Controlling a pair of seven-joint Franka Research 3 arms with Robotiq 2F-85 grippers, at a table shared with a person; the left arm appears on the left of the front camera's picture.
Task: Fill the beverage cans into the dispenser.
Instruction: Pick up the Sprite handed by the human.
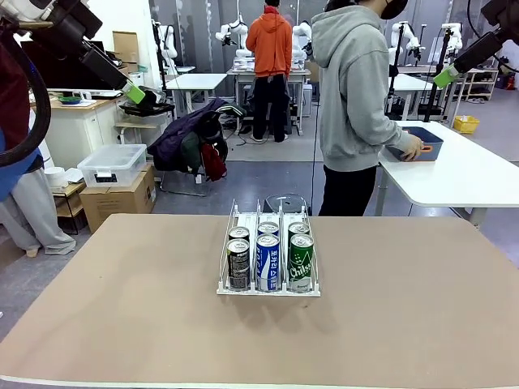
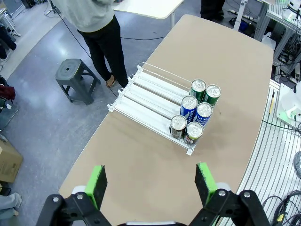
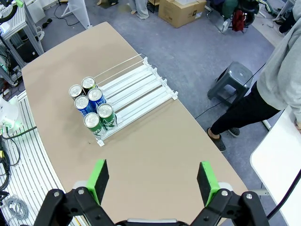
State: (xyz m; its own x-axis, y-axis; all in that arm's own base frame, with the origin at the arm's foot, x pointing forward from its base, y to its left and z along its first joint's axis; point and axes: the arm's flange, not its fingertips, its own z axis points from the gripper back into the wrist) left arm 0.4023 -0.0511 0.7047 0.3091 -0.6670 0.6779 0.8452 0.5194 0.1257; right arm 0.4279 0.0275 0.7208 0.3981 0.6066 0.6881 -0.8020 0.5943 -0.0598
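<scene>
The dispenser (image 2: 148,94) is a white wire-frame rack with three narrow parallel lanes on a flat white base. We find it at the middle of the matte tan table's far edge. Six slim cylindrical beverage cans (image 1: 268,261) with shiny silver tops stand upright at its robot-side end, two per lane: dark, blue-and-white, green. We note white lettering on the labels, too small to read. The left gripper (image 2: 150,175) and right gripper (image 3: 153,179) hang well above the table, their green-padded black fingers spread wide and holding nothing. A person (image 1: 353,97) in a grey hoodie stands beyond the far edge.
</scene>
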